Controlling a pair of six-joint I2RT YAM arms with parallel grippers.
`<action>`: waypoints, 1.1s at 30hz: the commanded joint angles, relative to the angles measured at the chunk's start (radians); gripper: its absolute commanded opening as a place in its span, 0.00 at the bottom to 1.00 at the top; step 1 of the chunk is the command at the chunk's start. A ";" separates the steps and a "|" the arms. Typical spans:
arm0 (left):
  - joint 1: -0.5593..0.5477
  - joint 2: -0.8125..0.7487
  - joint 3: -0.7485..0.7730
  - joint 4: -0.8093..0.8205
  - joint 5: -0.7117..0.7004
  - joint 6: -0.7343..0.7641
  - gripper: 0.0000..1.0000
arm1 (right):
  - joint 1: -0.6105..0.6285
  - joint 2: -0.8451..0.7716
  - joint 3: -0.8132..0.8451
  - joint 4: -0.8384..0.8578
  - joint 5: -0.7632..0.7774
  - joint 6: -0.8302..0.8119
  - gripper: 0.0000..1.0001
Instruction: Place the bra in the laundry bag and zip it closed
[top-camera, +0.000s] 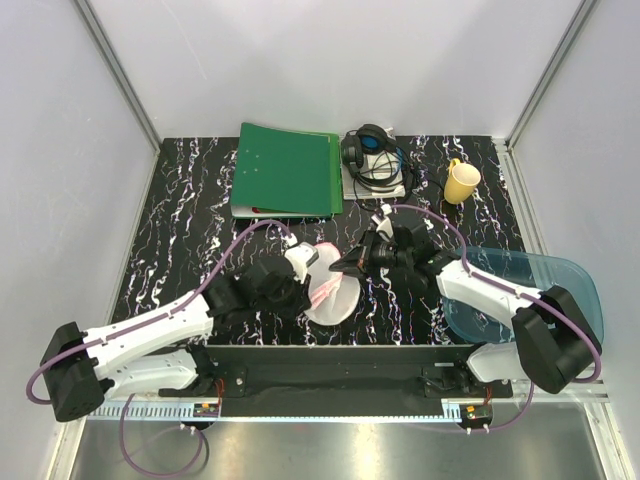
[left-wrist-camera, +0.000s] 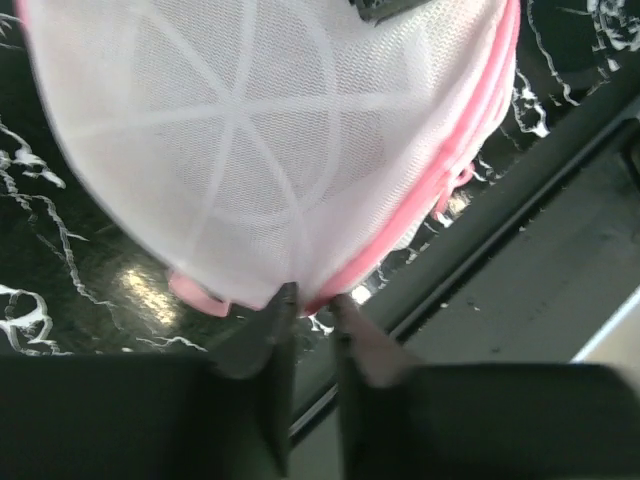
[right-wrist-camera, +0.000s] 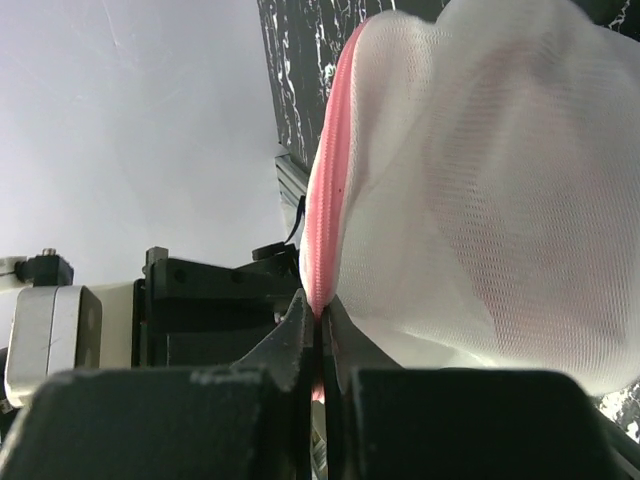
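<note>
The white mesh laundry bag with pink zip trim (top-camera: 330, 292) sits at the middle of the black marbled table (top-camera: 190, 230), close to its near edge, with one gripper on each side. The left gripper (left-wrist-camera: 312, 300) has its fingers narrowed onto the bag's pink rim; the right gripper (right-wrist-camera: 320, 318) is pinched tight on the trim.

Bare marble lies open to the left and beyond the bag. Along the far edge are one green folder (top-camera: 285, 170), one pair of black headphones (top-camera: 368, 152) and one yellow cup (top-camera: 461, 183). One translucent blue tray (top-camera: 560, 275) sits at the right edge, partly under the right arm.

Both wrist views cut the bag off — whether the red bra is inside cannot be told.
</note>
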 joint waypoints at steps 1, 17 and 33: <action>-0.009 0.011 0.076 0.005 -0.151 0.017 0.07 | 0.003 -0.026 0.055 -0.010 -0.056 -0.003 0.09; -0.009 0.002 0.116 -0.007 -0.045 0.002 0.00 | 0.264 -0.165 0.334 -0.791 0.498 -0.483 0.52; -0.009 -0.027 0.118 -0.010 0.028 -0.003 0.00 | 0.287 -0.044 0.304 -0.529 0.429 -0.496 0.45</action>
